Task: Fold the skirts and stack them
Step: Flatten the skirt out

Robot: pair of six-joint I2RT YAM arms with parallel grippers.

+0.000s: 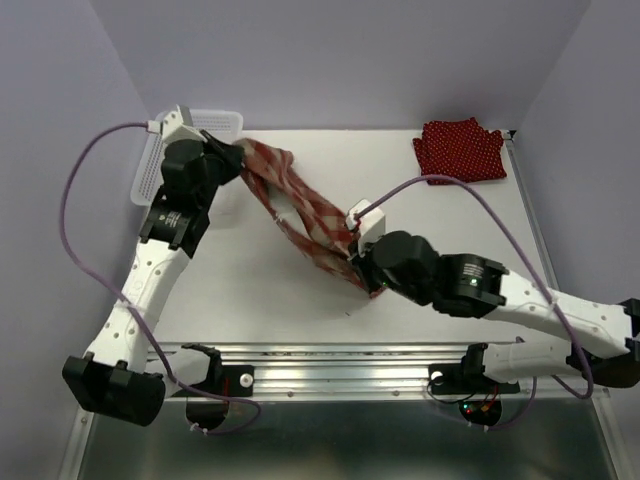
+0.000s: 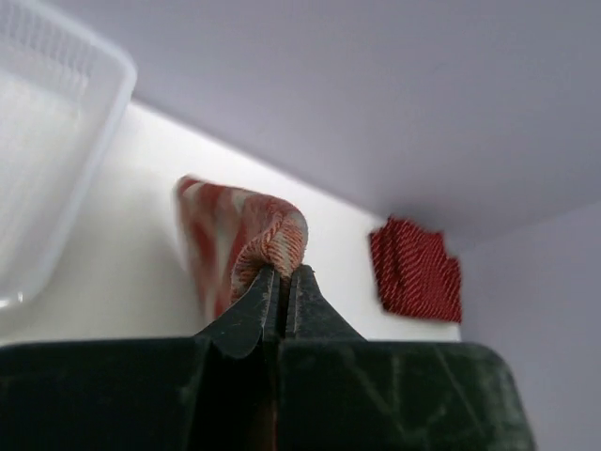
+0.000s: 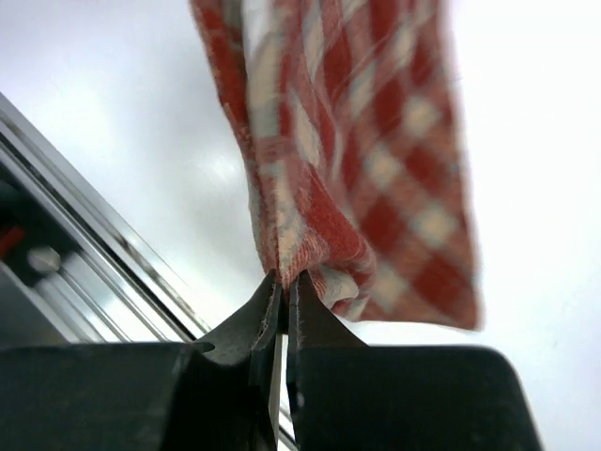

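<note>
the plaid skirt (image 1: 300,205) is drawn out into a long, twisted band running on a slant over the surface (image 1: 250,290), from the far left toward the near middle; its red-and-cream check shows along the whole length; whether its middle touches the surface i cannot tell; my left jaws are pressed together on the far-left end, where a rolled hem bulges over the tips in my left wrist view; my right jaws are pinched tight on the near end, with the cloth rising from the tips and a small fold sticking out to one side; both pairs have only cloth between them, with no gap showing; a polka-dot skirt (image 1: 460,150), dark red with tiny white spots, lies folded flat at the far right corner of the surface, well apart from the plaid one and from both arms; the white lattice basket (image 1: 222,120) sits at the far left corner, just behind my left wrist, partly hidden by it; purple cables (image 1: 70,200) loop off each arm; a metal rail (image 1: 330,365) runs along the near edge
</note>
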